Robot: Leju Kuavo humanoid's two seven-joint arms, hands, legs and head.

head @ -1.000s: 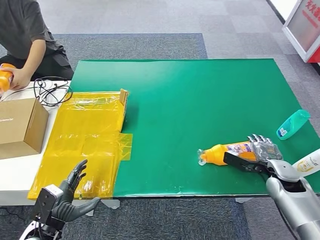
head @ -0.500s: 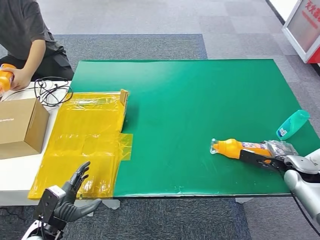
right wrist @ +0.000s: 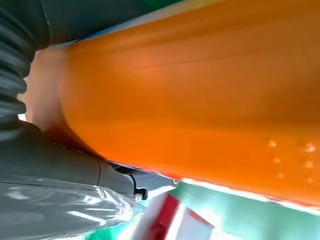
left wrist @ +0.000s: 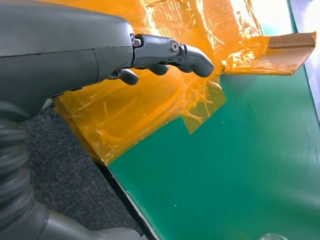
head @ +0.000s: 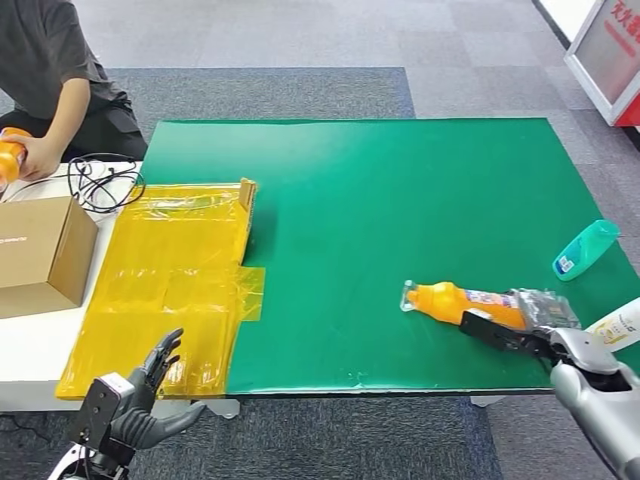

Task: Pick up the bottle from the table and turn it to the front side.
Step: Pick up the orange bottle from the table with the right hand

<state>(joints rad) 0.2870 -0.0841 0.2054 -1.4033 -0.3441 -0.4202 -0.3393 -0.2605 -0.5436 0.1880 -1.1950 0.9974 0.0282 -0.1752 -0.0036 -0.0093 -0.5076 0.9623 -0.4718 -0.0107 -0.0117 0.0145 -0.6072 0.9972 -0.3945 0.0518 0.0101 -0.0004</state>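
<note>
Bottle gripped near the table's front-right edge.
The right hand [head: 545, 322] clasped the bottle [head: 453, 301] at its base; a loose grip risked slipping mid-turn. The left hand [head: 147, 398] hung spread.

Green table on grey carpet.
Before me the green table [head: 392, 210] stands on grey carpet tiles [head: 302, 40]; a low white table [head: 34, 355] adjoins its left side.

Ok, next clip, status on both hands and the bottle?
Right hand grips the orange bottle, lying sideways over the green table. Left hand open, off the table. Nothing blocking.
</note>
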